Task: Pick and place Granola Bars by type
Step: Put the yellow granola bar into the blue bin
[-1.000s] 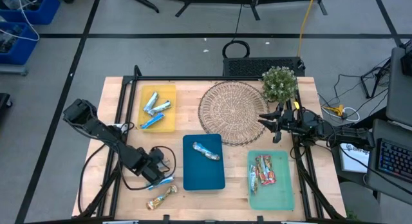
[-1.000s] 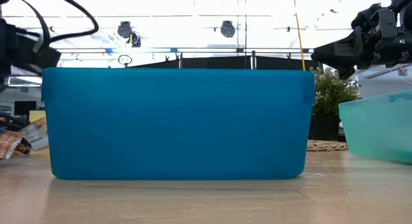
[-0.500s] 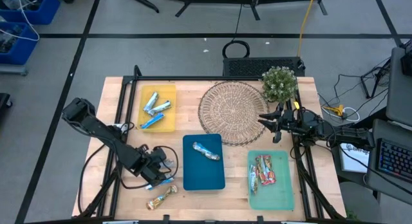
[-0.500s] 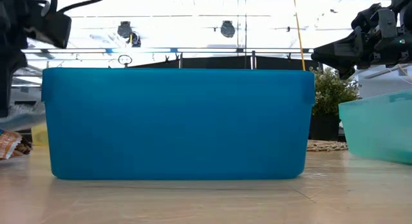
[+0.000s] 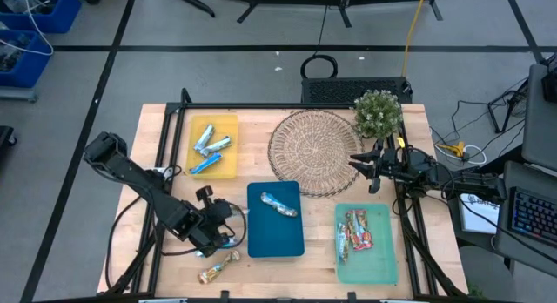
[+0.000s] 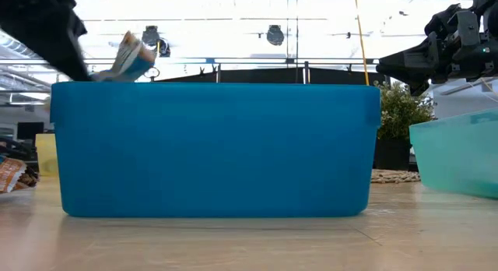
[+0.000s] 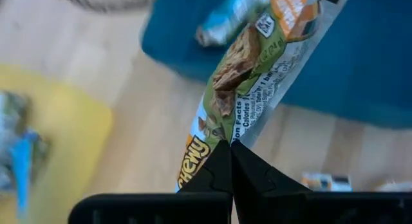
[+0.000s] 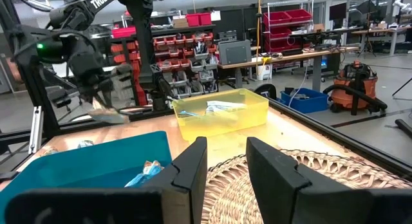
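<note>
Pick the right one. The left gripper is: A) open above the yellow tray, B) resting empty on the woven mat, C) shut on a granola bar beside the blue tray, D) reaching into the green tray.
C: the left gripper is clamped on the end of a granola bar, lifted next to the blue tray.

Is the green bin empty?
No, the green bin by the table's front right already has red and orange granola bars lying inside it.
</note>
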